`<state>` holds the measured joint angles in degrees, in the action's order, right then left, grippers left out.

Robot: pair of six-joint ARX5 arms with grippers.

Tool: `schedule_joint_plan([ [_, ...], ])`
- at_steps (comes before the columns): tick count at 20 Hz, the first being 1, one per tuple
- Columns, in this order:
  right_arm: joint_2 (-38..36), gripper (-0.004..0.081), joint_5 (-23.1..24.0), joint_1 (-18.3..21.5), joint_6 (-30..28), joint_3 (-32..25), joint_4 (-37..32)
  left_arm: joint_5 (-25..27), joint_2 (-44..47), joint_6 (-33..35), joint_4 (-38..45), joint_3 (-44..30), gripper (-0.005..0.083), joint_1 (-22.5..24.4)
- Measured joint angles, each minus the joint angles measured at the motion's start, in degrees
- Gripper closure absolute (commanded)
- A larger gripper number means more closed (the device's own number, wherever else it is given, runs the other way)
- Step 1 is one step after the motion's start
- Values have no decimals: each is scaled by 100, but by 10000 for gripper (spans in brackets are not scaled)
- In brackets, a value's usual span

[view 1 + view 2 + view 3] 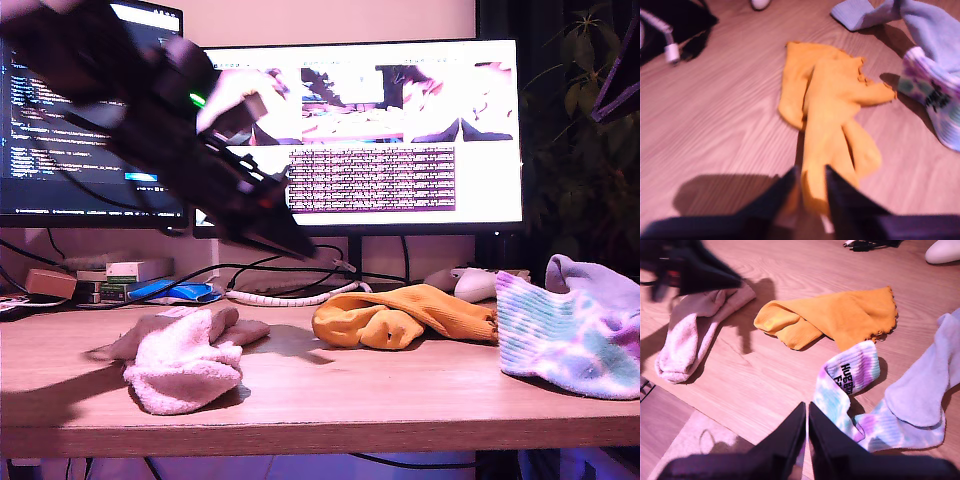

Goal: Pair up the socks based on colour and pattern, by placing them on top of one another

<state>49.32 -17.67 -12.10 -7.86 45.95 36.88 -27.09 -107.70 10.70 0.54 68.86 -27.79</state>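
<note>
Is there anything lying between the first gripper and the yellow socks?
Nothing visible. In the first wrist view, my first gripper already has its fingers either side of the end of a yellow sock, with only bare table around it. The tie-dye sock lies off to one side.

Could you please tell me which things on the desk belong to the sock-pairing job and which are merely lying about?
Job:
pink socks
yellow socks
tie-dye sock
lavender sock

Lying about:
monitors
white controller
coiled cable
small boxes
plant
</note>
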Motion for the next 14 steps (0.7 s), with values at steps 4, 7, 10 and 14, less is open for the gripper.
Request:
schedule_joint_plan([
  [4,7,782,-4,0,-120,0,-92,96,-387,813,-332,501,502,-254],
  [7,46,782,-4,0,-120,0,-160,367,-433,1908,-450,680,502,-498],
  [10,160,782,-122,0,-120,0,-177,824,-542,2428,-487,680,502,-625],
  [14,264,782,-304,0,-120,0,-229,1414,-909,2559,-203,680,502,-616],
])
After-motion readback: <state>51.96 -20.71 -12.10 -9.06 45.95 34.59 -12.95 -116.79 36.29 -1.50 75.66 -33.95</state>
